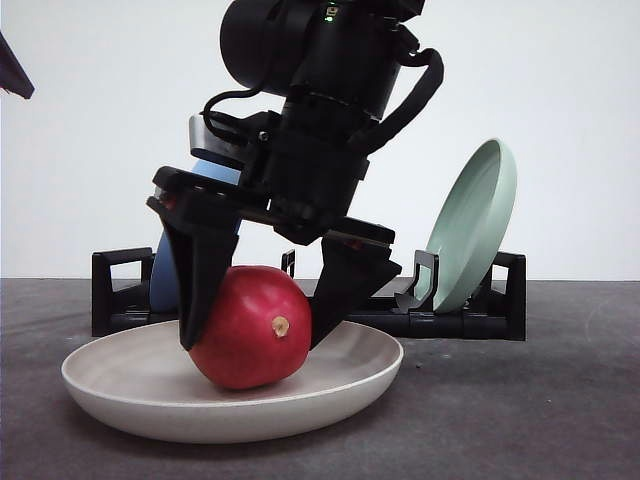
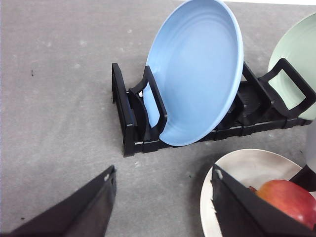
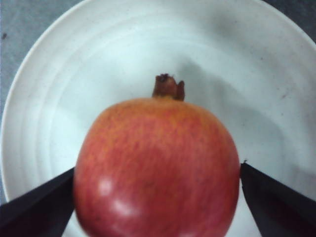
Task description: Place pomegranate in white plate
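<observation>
Pomegranate [image 1: 250, 328] sits in the white plate [image 1: 130, 385] on the desk [image 1: 560, 400], the right pincer [image 1: 255, 325] open around its sides. Placement looks nearly done; only retreat remains. Left pincer [image 2: 163, 207] hangs spread beside the rack [image 2: 129, 126] holding the blue plate [image 2: 197, 74].

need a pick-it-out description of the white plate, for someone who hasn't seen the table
Start at the black dish rack at the back of the grey table, where a blue plate and a pale green plate stand on edge. In front of it lies the white plate. It is the only one lying flat, cream, with the red pomegranate in it between the right claw's fingers.
</observation>
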